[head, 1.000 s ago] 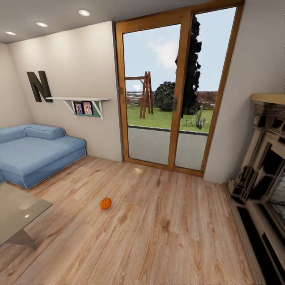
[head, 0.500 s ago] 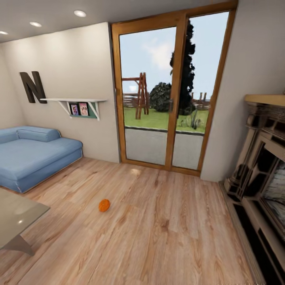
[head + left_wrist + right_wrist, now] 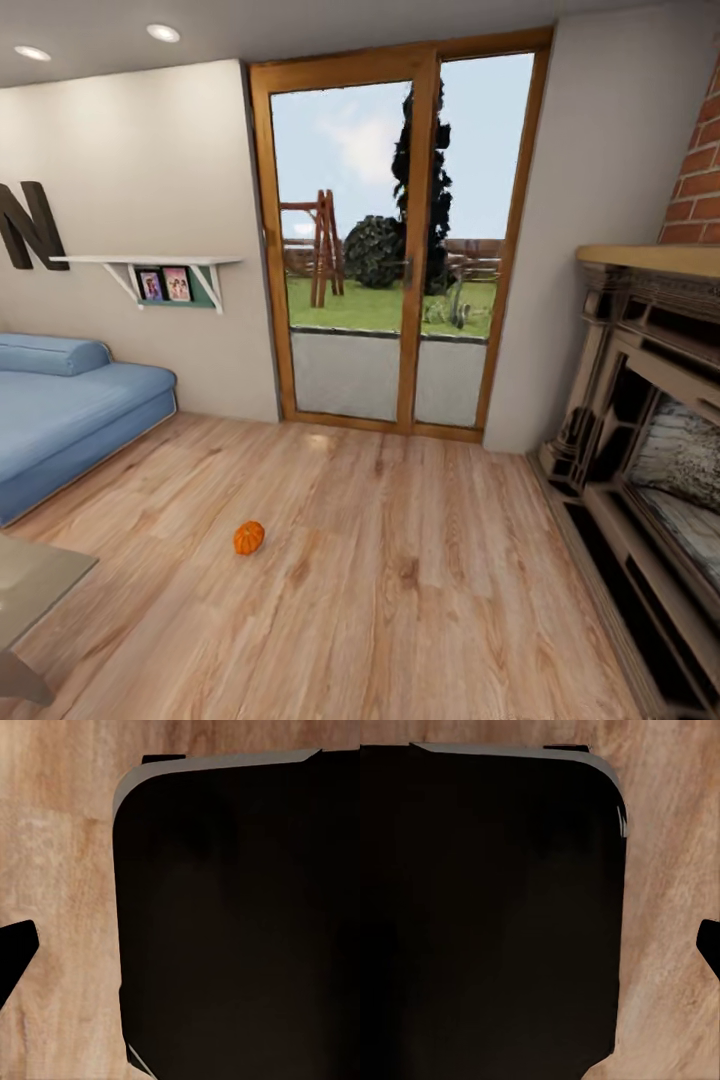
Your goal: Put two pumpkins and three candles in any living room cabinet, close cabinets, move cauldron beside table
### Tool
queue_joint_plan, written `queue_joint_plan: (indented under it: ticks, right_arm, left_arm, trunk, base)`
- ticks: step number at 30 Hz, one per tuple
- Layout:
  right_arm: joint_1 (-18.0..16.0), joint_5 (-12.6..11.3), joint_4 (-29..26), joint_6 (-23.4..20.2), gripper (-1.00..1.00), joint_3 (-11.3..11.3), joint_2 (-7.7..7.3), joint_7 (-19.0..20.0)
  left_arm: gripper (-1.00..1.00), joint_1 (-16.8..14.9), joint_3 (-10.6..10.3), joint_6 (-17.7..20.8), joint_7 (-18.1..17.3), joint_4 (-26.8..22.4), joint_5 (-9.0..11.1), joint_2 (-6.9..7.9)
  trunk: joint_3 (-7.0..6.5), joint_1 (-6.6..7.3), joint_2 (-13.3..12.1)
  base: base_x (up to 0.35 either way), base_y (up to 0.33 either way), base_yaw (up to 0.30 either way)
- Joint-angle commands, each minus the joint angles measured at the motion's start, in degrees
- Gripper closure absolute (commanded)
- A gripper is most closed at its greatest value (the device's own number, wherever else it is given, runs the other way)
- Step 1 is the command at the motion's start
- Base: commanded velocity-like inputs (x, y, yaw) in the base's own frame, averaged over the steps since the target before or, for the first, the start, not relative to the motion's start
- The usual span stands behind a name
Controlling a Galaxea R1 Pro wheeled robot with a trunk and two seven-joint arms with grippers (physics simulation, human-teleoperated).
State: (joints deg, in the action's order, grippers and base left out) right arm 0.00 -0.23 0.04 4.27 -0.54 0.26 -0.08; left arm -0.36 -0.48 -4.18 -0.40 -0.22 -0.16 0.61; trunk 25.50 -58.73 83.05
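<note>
1. One pumpkin (image 3: pixel 249 537) lies alone on the wooden floor (image 3: pixel 420 600), well apart from every wall. It is nearer to the near left corner of the floor, where the table (image 3: pixel 35 580) shows its pale glass corner. It rests on its side, so it seems to be placed loose and not arranged.
2. The blue sofa (image 3: pixel 70 410) stands along the left edge of the floor, and the glass door (image 3: pixel 395 250) closes the far edge. The fireplace (image 3: pixel 650 420) takes the right edge.
3. Both wrist views look down on the robot's dark base (image 3: pixel 240 922) over the floor, which suggests that the arms hang folded for driving.
4. A small dark tip appears at the border of each wrist view, but one cannot tell whether the fingers are wide or narrow.
5. Probably the robot is on its way, and the pumpkin is not yet collected.
</note>
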Motion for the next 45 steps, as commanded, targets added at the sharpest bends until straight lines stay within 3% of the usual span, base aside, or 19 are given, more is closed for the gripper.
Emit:
queue_joint_plan:
  ticks: [1,28,45]
  right_arm:
    - [0.0,0.0,0.0,0.2,-1.00,-0.1,0.01,0.0]
    - [0.0,0.0,0.4,0.4,-1.00,0.0,-0.07,0.0]
    - [0.0,0.0,0.3,0.4,-1.00,-0.1,-0.08,0.0]
  left_arm:
    - [-1.00,0.0,0.0,-0.2,0.0,0.0,0.0,0.01]
    - [-1.00,0.0,0.0,-2.1,0.0,0.0,0.0,0.01]
    - [-1.00,0.0,0.0,-2.2,0.0,0.0,-0.1,0.01]
  trunk:
    - [-0.02,0.00,0.0]
    - [-1.42,0.00,0.0]
    - [-1.68,0.00,0.0]
  base:
    - [0.008,0.159,-0.240]
    - [0.001,0.023,-0.262]
    - [0.000,0.156,-0.288]
